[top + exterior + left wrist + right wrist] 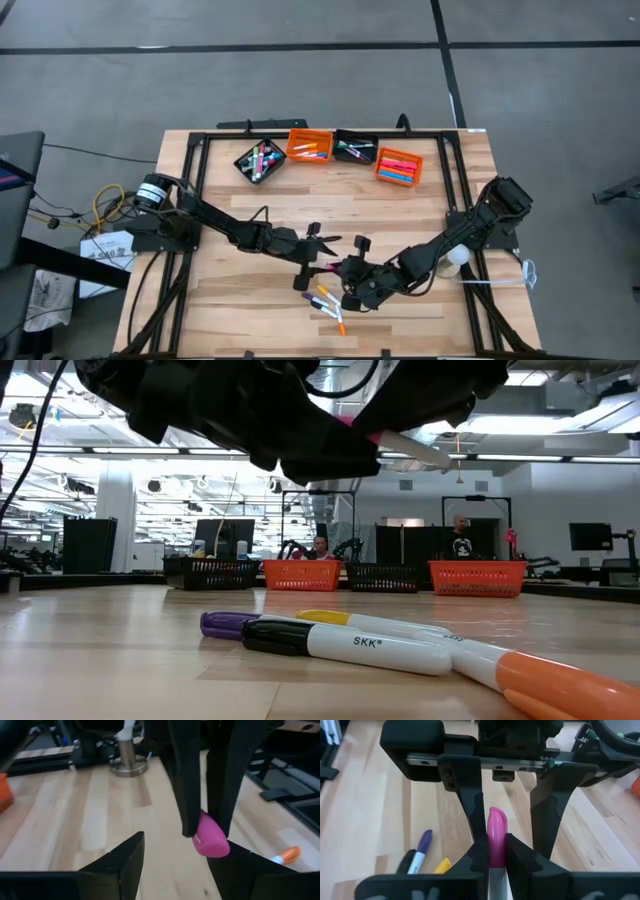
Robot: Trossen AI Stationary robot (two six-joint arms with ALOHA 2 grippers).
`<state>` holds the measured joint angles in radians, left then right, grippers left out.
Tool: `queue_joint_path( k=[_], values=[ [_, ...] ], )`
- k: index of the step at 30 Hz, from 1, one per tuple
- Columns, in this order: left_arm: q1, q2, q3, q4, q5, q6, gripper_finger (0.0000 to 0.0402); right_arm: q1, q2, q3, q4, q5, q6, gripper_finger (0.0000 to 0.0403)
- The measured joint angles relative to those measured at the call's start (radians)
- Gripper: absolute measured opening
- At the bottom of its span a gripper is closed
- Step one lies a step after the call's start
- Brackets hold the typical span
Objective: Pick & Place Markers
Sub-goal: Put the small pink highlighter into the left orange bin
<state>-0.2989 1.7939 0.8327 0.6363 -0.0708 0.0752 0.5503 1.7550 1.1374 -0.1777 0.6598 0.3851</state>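
Note:
The right gripper (496,857) is shut on a pink-capped marker (496,832) above the table's near middle (340,270). The left gripper (175,870) is open and faces it (322,255). Its fingers (476,817) stand on either side of the pink cap (210,837); whether one touches the cap, I cannot tell. Several markers (325,300) lie flat on the wood below: purple cap (230,623), black cap (340,645), yellow (325,617), orange (560,685). My right gripper pinches the pink-capped marker between its two fingers, on the rear part of the cap (496,847). The marker lies along the fingers, the front of its cap sticking out past the fingertips toward the left gripper and its white barrel (410,448) running back. It is lifted clear of the table, roughly level.
Along the far edge stand a black bin (260,160), an orange bin (309,146), a second black bin (355,150) and a second orange bin (399,166), all holding markers. A white round object (455,262) sits under the right arm. Bare wood lies left and right of the loose markers.

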Motion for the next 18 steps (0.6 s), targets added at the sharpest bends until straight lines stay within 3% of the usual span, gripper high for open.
queue_joint_path(
  k=[18],
  values=[
    [0.000, 0.003, 0.003, 0.043, 0.070, -0.059, 0.0190, -0.023, 0.001, 0.001, 0.011, 0.051, -0.049, 0.0043]
  ],
)
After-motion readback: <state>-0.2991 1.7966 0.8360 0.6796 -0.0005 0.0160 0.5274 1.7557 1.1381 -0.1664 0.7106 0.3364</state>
